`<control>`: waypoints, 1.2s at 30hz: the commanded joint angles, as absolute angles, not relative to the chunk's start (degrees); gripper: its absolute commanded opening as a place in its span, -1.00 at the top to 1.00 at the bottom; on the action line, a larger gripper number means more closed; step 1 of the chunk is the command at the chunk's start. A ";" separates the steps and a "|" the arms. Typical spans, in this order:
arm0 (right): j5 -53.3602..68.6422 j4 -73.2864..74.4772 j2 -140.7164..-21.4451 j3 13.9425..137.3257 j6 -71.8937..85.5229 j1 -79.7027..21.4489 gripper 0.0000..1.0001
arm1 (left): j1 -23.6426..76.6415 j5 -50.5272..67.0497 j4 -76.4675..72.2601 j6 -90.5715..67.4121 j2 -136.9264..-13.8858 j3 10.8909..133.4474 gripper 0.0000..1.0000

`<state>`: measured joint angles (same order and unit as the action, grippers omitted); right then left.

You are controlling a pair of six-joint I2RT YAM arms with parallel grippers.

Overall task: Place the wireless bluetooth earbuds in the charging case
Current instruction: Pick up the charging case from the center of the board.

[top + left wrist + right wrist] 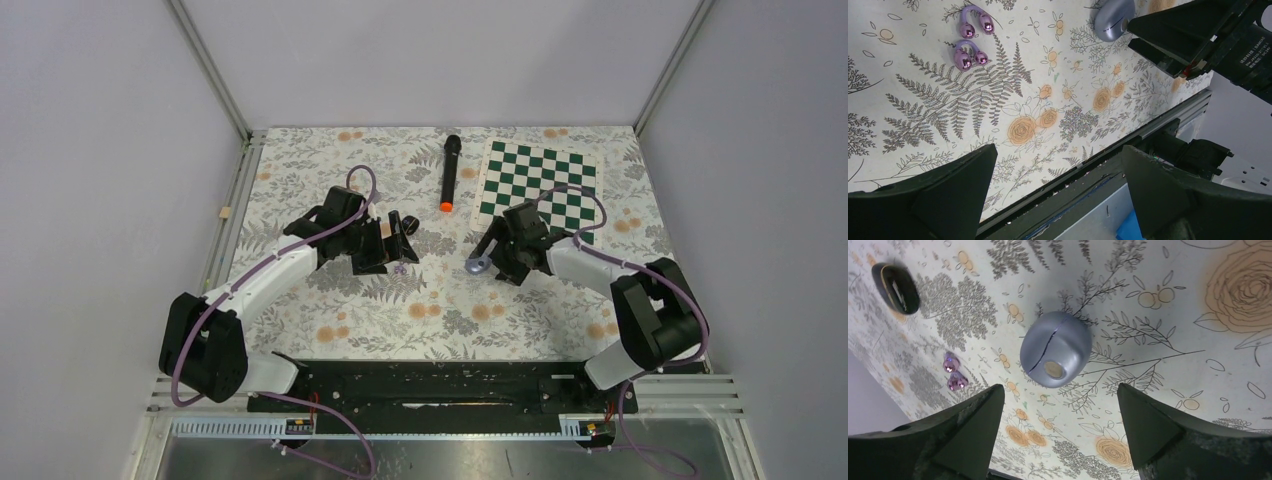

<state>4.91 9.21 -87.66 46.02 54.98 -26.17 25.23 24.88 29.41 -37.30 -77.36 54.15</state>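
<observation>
Two pale purple earbuds (pixel 975 22) (pixel 968 54) lie side by side on the floral mat; they also show in the right wrist view (pixel 950 362) (pixel 957 381) and as a small speck in the top view (pixel 402 267). The grey-lilac charging case (pixel 1055 350) lies with its lid shut just ahead of my right gripper (pixel 1060 415), which is open and empty. The case also shows in the top view (pixel 478 265) and the left wrist view (pixel 1113 19). My left gripper (pixel 1058 170) is open and empty, a little short of the earbuds.
A black oval case-like object (pixel 895 287) lies beyond the earbuds. A long black microphone with an orange end (pixel 450 172) and a green chessboard (pixel 540 180) lie at the back. The right gripper's fingers (pixel 1193 35) show in the left wrist view. The table's front rail (pixel 1128 145) is close.
</observation>
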 commanded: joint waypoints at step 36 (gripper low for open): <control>18.09 2.27 -96.06 56.92 56.71 -31.02 0.47 | 25.63 34.33 0.60 -45.12 -79.91 45.49 -0.98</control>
<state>11.11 6.13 -101.16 56.62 58.81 -29.50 25.26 28.08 16.38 -41.28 -78.32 46.72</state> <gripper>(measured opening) 0.553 0.989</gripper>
